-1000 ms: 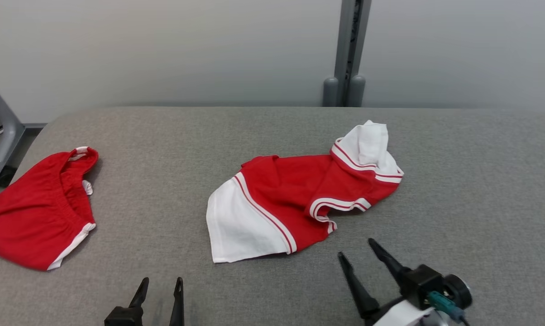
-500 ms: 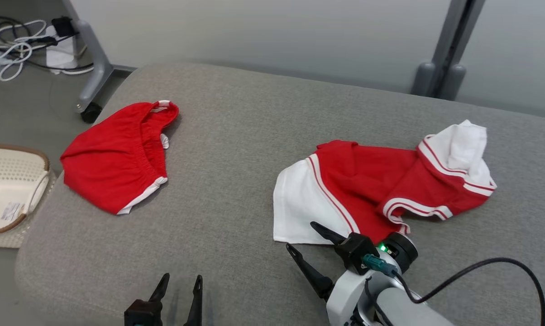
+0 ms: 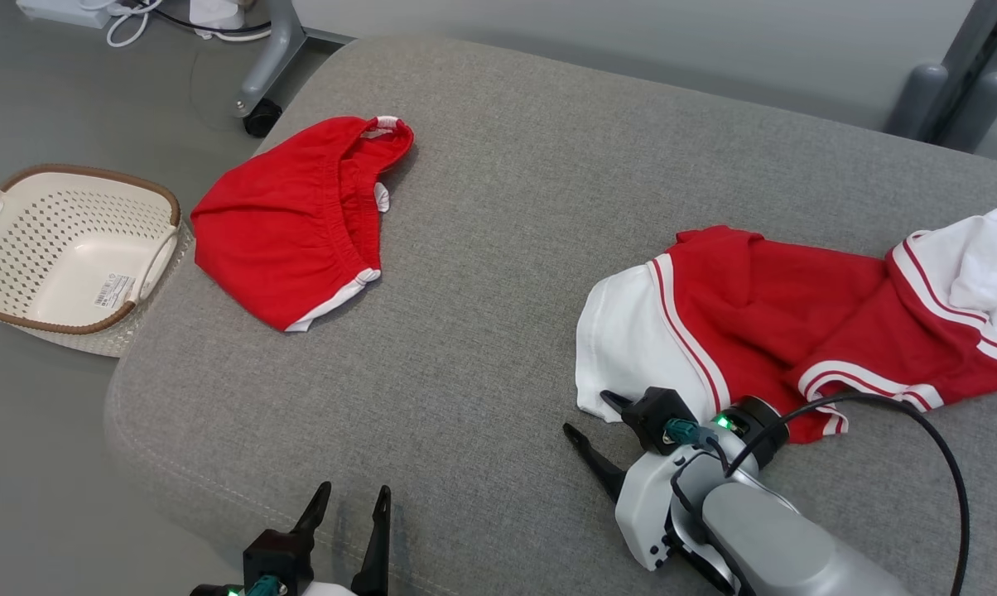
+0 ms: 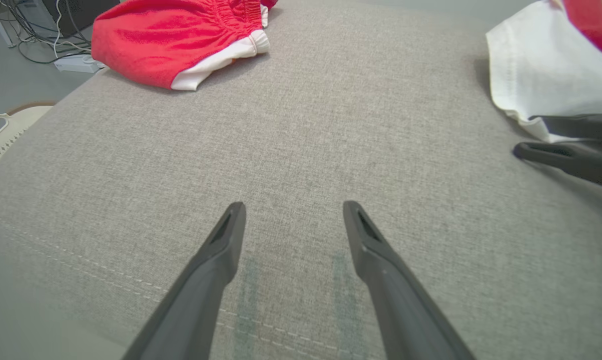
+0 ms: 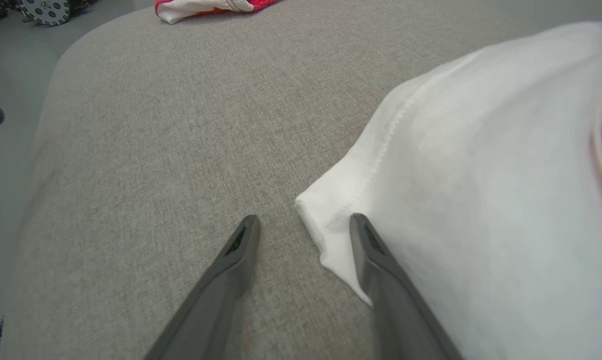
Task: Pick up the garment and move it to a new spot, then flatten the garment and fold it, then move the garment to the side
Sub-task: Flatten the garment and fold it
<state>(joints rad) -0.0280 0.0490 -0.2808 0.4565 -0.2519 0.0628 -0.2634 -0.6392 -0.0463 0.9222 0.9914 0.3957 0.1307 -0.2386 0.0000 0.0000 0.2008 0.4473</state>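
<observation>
Fingers of the left gripper [image 3: 354,488] hang parted and empty at the bottom edge of the head view, low over the front of the padded grey tabletop [image 3: 482,248], much as they were a second ago. Just above them and to the right, the right gripper [image 3: 585,414] is what has changed. A second ago it hung higher, by the near edge of the red-and-white top [image 3: 763,306]; now it has come down to the garment's white hem panel [image 5: 481,150]. In the right wrist view its fingers are spread with nothing gripped. The corner of the hem [image 5: 326,225] lies between the tips, one finger over bare tabletop and the other at the cloth's edge. Whether that finger is on top of the cloth or under it I cannot tell.

The top itself lies crumpled at the centre right of the head view, reaching to the right edge, and is not yet lifted. Its shift across the frame comes from the head turning left and down, not from the cloth being moved.

Further up and to the left, the red shorts [image 3: 291,223] sit near the tabletop's far left edge. A perforated cream basket [image 3: 60,223] has come into view on the floor at the left.

By my reading the first pick is about to happen: closing on that corner looks like the next step.
</observation>
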